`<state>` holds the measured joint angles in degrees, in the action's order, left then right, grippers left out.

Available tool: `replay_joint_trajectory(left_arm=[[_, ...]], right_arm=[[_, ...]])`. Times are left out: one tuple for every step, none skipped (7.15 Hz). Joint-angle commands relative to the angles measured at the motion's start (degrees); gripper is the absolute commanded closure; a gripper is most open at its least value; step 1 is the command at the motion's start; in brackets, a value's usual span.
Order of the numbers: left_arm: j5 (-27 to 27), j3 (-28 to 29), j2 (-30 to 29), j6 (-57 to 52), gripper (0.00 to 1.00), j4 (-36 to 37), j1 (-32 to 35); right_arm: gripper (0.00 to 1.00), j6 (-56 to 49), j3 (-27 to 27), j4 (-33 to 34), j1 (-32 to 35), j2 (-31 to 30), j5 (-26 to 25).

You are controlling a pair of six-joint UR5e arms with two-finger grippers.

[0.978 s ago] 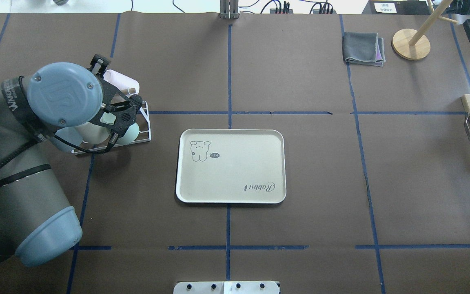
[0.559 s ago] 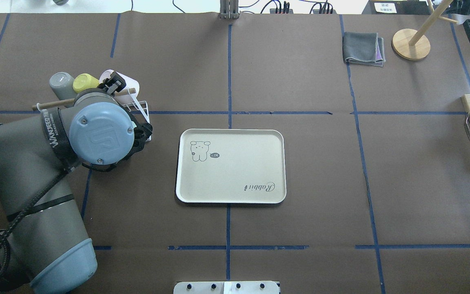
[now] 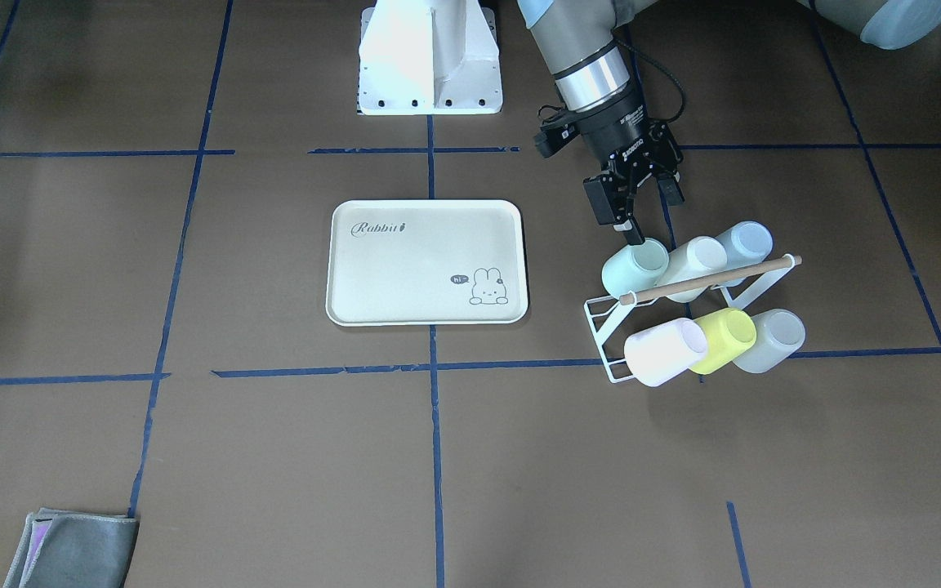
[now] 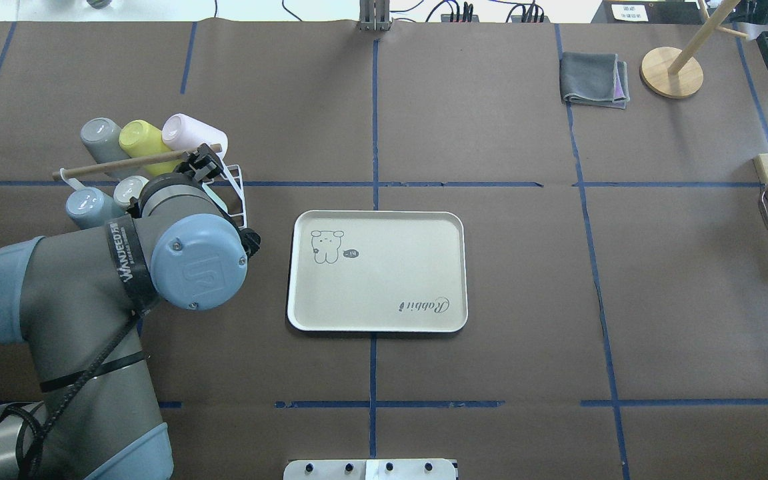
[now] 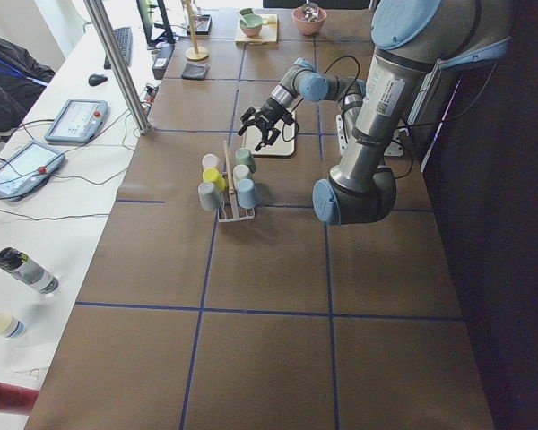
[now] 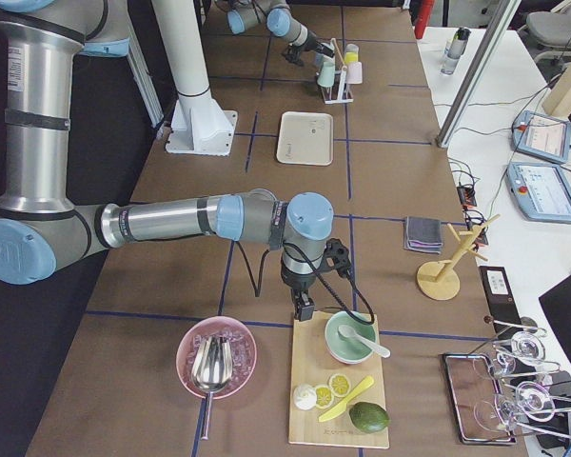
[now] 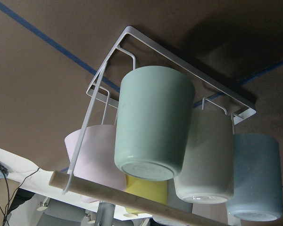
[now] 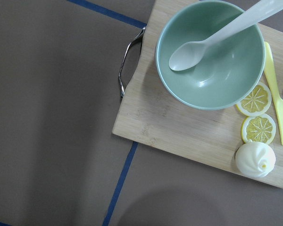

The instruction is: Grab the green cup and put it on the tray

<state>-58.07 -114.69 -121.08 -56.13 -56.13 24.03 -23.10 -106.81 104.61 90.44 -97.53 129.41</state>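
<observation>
The left gripper (image 3: 650, 214) hangs over the robot-side row of a wire rack (image 3: 599, 331) near the bench's left end. Its jaws are spread wide and hold nothing; one finger (image 3: 632, 230) reaches down to the green cup's (image 3: 630, 271) upturned base, though whether it touches is hard to tell.

The green cup sits mouth-down in the rack at the end nearer the tray. Its long axis is tilted, with the base raised toward the robot's edge and so toward the jaws. It lies just below and beyond them, and the left arm is by far the nearer one. I judge the grasp must close across the cup's body, then draw it out along that tilt.

A white cup (image 3: 695, 257) leans just beside it, with a blue cup (image 3: 744, 243) past that. A wooden bar (image 3: 707, 279) crosses above the rack and could snag a straight lift.

The tray (image 3: 405, 278) lies bare at mid-bench, well apart from the rack.

Far off by the right end, the right gripper (image 6: 305, 309) hovers at a cutting board (image 6: 319, 400). Its jaws are open.
</observation>
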Motion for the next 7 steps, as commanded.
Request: replay_joint_trajectory(left_arm=[[0.41, 3.41, -0.29, 1.9, 0.0, -0.55, -0.3], [1.54, 4.9, -0.73, 2.69, 0.0, -1.51, -0.3], [1.56, 6.74, -1.61, 3.04, 0.0, -1.96, -0.3], [1.73, 8.5, -1.53, 3.05, 0.0, -4.22, -0.3], [2.51, 10.34, -1.61, 3.14, 0.0, -5.99, -0.3], [2.78, 12.28, -1.44, 3.92, 0.0, -7.74, -0.3], [2.79, 13.43, -1.44, 4.71, 0.0, -8.11, -0.3]], right_arm=[[0.0, -0.01, 0.2, 0.07, 0.0, -0.03, -0.13], [0.0, -0.01, 0.11, -0.02, 0.0, -0.03, -0.04], [0.0, -0.1, 0.11, 0.07, 0.0, -0.03, -0.04], [0.0, -0.1, 0.2, 0.07, 0.0, -0.03, -0.04], [0.0, -0.01, 0.2, 0.07, 0.0, -0.03, -0.04], [0.0, -0.01, 0.2, 0.07, 0.0, -0.03, -0.04], [0.0, -0.01, 0.2, 0.07, 0.0, -0.03, 0.13]])
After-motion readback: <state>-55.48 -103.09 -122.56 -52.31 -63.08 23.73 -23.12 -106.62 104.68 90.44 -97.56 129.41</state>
